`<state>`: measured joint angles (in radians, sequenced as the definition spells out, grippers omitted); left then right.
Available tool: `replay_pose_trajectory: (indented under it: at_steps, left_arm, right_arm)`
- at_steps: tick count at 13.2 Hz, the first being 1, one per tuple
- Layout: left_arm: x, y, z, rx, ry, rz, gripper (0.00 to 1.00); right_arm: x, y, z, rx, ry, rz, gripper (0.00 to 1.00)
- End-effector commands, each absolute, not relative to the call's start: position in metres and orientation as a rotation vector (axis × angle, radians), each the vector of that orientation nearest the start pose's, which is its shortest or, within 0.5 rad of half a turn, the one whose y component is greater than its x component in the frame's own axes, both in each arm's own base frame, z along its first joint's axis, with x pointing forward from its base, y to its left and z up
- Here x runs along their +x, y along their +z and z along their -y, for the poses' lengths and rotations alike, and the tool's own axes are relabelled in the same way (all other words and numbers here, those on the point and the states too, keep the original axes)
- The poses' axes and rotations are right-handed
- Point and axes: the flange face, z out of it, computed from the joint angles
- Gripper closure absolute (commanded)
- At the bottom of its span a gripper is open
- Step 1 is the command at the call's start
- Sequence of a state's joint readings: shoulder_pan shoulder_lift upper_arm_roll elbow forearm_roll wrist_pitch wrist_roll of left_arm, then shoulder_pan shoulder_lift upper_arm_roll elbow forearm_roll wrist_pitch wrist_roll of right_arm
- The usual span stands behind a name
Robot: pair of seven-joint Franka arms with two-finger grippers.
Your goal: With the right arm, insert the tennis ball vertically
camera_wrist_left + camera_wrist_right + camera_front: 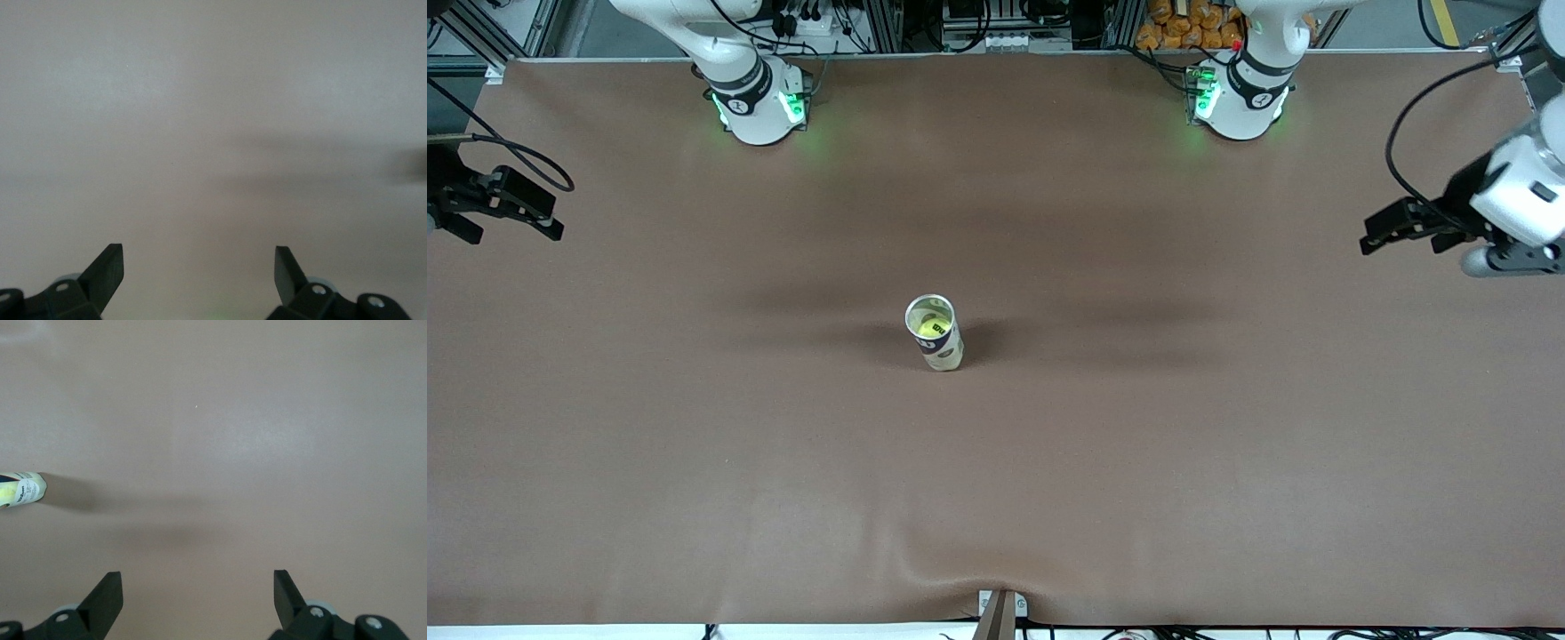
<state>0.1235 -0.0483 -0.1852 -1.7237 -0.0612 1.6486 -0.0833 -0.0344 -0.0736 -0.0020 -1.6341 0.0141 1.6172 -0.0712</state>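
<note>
Upright can (935, 332) stands mid-table, mouth up, tennis ball (927, 327) already inside, so the insertion looks done. Right gripper (511, 213) and left gripper (1396, 227) are over opposite table ends, both with fingers wide and empty, the right parked clear, the left still drawing back.

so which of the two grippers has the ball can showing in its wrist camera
The right gripper: the tennis ball can sits at the edge of its view, while the left gripper sees only bare table.
</note>
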Motion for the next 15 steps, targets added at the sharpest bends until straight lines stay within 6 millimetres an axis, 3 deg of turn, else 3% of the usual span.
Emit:
replay_pose_trajectory:
  at_steps: [1, 3, 8, 10, 15]
  left_arm:
    - [0.531, 0.604, 0.045, -3.161, -0.026, 0.004, 0.00]
    - [0.530, 0.618, 0.046, -3.156, -0.040, -0.155, 0.00]
    - [0.524, 0.659, 0.037, -3.159, -0.027, -0.144, 0.00]
    - [0.524, 0.665, 0.030, -3.157, -0.017, -0.122, 0.00]
    - [0.521, 0.665, 0.035, -3.158, 0.005, -0.055, 0.00]
  right_arm:
    - [0.529, 0.644, 0.020, -3.116, -0.098, 0.059, 0.00]
    - [0.529, 0.644, 0.020, -3.116, -0.096, 0.059, 0.00]
    - [0.529, 0.644, 0.021, -3.116, -0.096, 0.057, 0.00]
    - [0.529, 0.644, 0.021, -3.116, -0.096, 0.055, 0.00]
    - [0.529, 0.644, 0.022, -3.118, -0.098, 0.059, 0.00]
